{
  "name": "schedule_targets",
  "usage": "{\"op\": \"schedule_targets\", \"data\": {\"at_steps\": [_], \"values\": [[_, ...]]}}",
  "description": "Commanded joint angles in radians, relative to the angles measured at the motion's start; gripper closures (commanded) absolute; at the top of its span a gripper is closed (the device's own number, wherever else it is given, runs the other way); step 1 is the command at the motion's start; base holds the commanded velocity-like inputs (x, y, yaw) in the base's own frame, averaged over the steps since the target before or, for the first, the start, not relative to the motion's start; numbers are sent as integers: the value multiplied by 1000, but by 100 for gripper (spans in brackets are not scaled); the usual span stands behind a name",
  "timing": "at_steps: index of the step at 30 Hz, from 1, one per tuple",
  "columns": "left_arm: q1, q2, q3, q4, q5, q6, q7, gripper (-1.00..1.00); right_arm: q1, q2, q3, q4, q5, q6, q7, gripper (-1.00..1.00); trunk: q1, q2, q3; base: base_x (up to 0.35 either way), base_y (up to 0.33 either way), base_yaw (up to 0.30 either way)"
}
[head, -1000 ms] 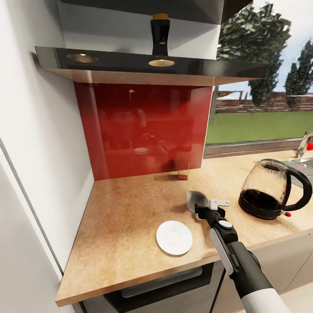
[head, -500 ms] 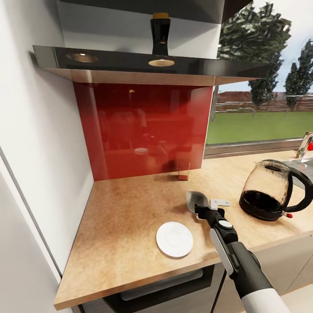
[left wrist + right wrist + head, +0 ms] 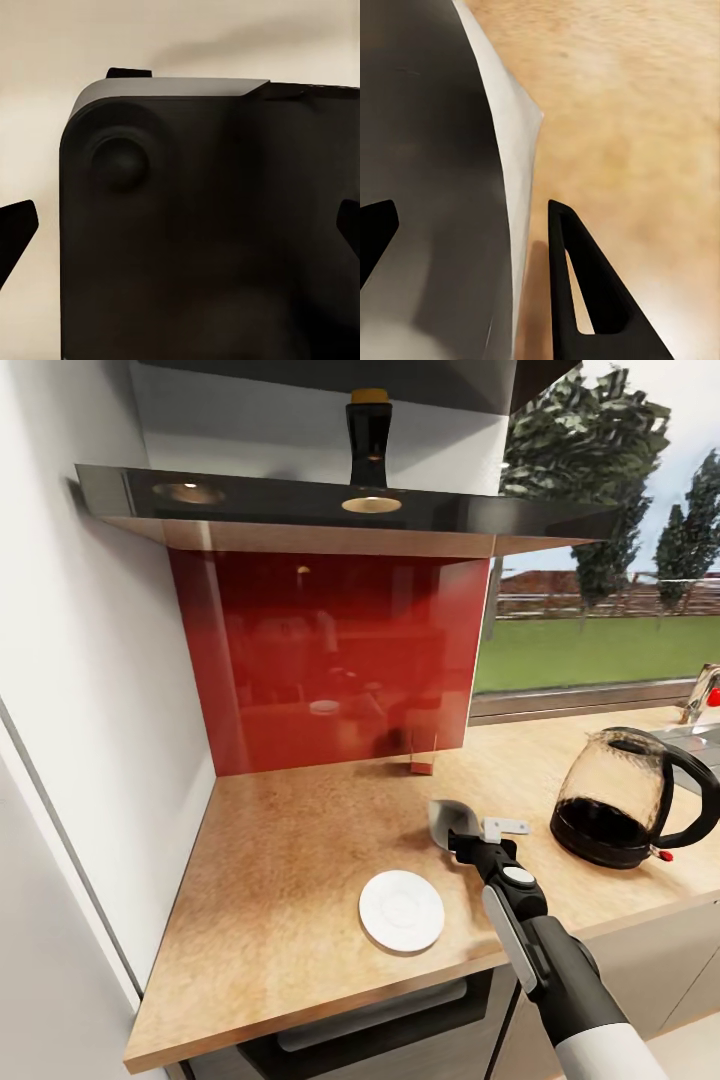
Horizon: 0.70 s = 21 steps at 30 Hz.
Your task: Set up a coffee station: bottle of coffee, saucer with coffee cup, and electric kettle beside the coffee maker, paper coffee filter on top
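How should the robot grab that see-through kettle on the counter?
Probably by the black handle of the electric kettle, coming from the kettle's right side, where the handle sticks out. The loop gives a hand something to close around; the round glass body looks too wide and slippery.

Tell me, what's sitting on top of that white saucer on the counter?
Nothing: the saucer lies bare on the wooden countertop, no cup on it. The right gripper holds a grey, cup-like thing just behind it; the counter under the saucer is hidden.

saucer [image 3: 401, 910] – 1 | kettle [image 3: 628, 796] – 1 | bottle [image 3: 368, 438] – 1
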Motion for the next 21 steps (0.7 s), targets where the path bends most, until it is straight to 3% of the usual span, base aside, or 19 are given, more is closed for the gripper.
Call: {"op": "schedule_targets", "data": {"at_steps": [1, 21], "values": [[0, -1, 7, -2, -1, -1, 0, -100, 0, -1, 3, 44, -16, 3, -11, 100, 0, 0, -1, 0, 0, 0], [0, -1, 7, -2, 0, -1, 1, -100, 0, -1, 4, 28, -16, 3, -11, 100, 0, 0, -1, -7, 0, 0]]}}
